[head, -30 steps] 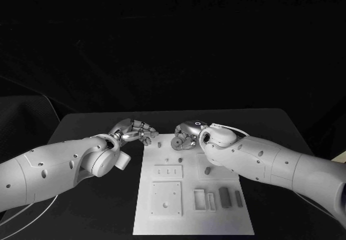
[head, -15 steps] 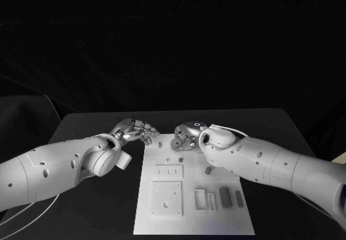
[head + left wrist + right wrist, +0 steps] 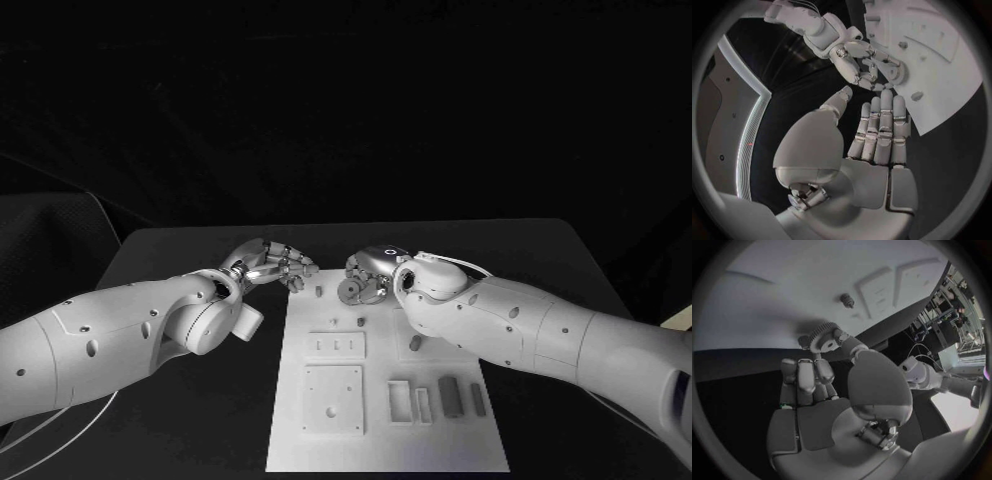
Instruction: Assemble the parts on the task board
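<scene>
So the white task board (image 3: 387,400) sits in the lower middle of the head view, running from about the centre down to the bottom edge, on the black table (image 3: 173,250).

The right hand (image 3: 369,275) is at the top edge of the board, just right of centre in the frame, and it's got a small toothed gear (image 3: 351,288) pinched between the thumb and the fingertips. The right wrist view shows it best: the gear (image 3: 821,337) sits right at the fingertips, teeth plainly visible, with the other fingers curled in beside it. It hangs over the far end of the board, near a little peg (image 3: 846,300) standing up from the white surface.

The left hand (image 3: 271,265) is just left of the board's top corner, over the black table. Fingers are straight and lying close together, thumb off to the side, nothing in it as far as I can see. The left wrist view has the same thing: flat palm (image 3: 873,145), fingers side by side pointing toward the board's edge, with the right hand (image 3: 864,62) and the gear visible beyond them.

On the board itself: a square plate with holes (image 3: 333,397) lower left, a smaller slotted plate (image 3: 336,344) above it, and a few dark grey bar-shaped parts (image 3: 450,395) in the lower right next to rectangular slots (image 3: 400,397). One small dark piece (image 3: 417,341) lies close under the right forearm.
</scene>
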Tool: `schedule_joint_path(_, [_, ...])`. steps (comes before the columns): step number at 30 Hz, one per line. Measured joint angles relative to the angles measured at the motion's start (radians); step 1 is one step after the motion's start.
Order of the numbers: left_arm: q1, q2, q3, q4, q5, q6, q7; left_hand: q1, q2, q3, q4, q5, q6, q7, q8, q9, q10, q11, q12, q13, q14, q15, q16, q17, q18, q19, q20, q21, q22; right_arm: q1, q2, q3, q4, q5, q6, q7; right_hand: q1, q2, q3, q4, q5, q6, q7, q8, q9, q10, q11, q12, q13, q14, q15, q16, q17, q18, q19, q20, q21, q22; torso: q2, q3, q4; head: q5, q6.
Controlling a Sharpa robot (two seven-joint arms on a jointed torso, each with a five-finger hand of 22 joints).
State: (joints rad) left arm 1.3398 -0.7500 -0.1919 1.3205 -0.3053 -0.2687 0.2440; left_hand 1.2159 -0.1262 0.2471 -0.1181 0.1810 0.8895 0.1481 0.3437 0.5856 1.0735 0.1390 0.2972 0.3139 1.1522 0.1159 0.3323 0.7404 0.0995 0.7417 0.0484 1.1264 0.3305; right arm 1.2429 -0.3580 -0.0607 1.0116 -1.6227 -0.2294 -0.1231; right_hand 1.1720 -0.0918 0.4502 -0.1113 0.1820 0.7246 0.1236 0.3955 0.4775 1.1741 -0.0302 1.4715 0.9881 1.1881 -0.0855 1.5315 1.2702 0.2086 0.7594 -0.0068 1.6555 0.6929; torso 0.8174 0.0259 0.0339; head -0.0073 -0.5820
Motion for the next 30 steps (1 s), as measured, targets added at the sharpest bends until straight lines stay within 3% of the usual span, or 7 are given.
schedule_joint_path(30, [0.000,0.001,0.000,-0.002,0.000,0.000,-0.001,0.000,0.000,0.000,0.000,0.000,0.000,0.000,0.000,0.000,0.000,0.000,0.000,0.000,0.000,0.000,0.000,0.000,-0.007,0.000,0.000,0.000,0.000,-0.003,0.009,0.001,-0.024,-0.001,-0.020,0.019,0.001,-0.001,0.005,0.001,-0.003,0.000,0.000,0.000,0.000,0.006,-0.002,0.000,0.000,0.002,0.002,0.000,-0.001,0.000,0.004,-0.004,0.000,0.001,0.000,0.0003,-0.0006,0.003,-0.005])
